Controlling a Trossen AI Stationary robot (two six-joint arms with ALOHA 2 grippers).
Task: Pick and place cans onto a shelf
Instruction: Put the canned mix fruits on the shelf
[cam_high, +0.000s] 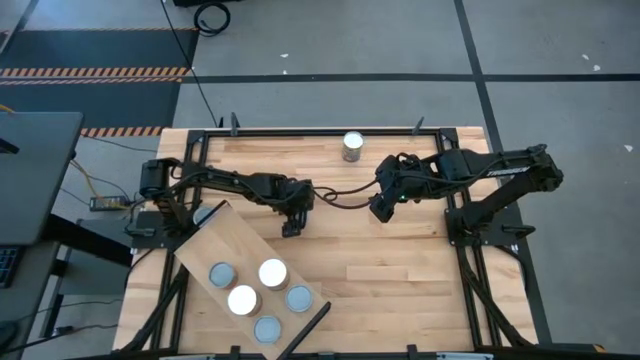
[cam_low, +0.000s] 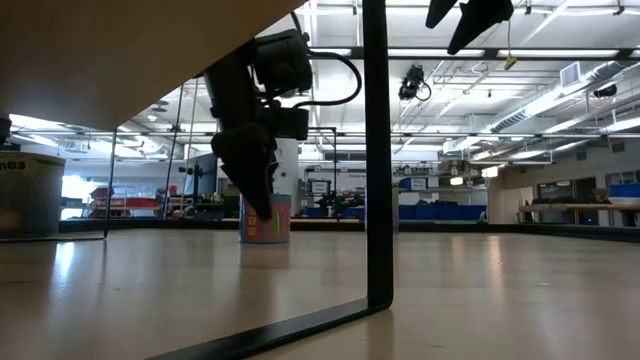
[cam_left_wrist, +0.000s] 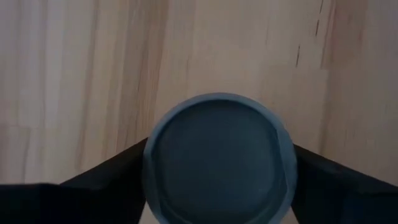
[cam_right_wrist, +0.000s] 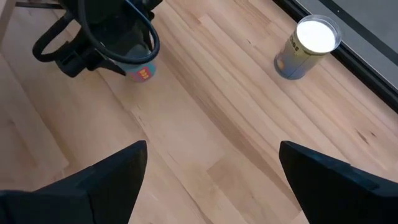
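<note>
My left gripper (cam_high: 291, 224) stands at the table's middle, pointing down, closing on a can with a grey-blue top (cam_left_wrist: 217, 158) and a coloured label (cam_low: 266, 222). My right gripper (cam_high: 381, 208) hangs open and empty, to the right of it and high above the table. Another can with a bright white top (cam_high: 352, 146) stands on its base near the table's far edge. The pale wood shelf (cam_high: 215, 240) lies slantwise at the near left, with a dark bar (cam_high: 306, 325) at its near end. Several cans (cam_high: 272, 272) stand on it. My left gripper has the can between its two fingers, one on each side of its round wall (cam_left_wrist: 147, 163), near the top. The fingers (cam_low: 258, 195) come from above and point down. The can is upright; in the low view its base seems to be on the tabletop.
The dark frame rail (cam_high: 300, 132) runs along the table's far edge beside the white-topped can. Bare tabletop (cam_high: 400, 280) lies to the right of the shelf. In the low view the shelf's underside (cam_low: 120, 60) and its dark leg (cam_low: 376, 150) stand close in front.
</note>
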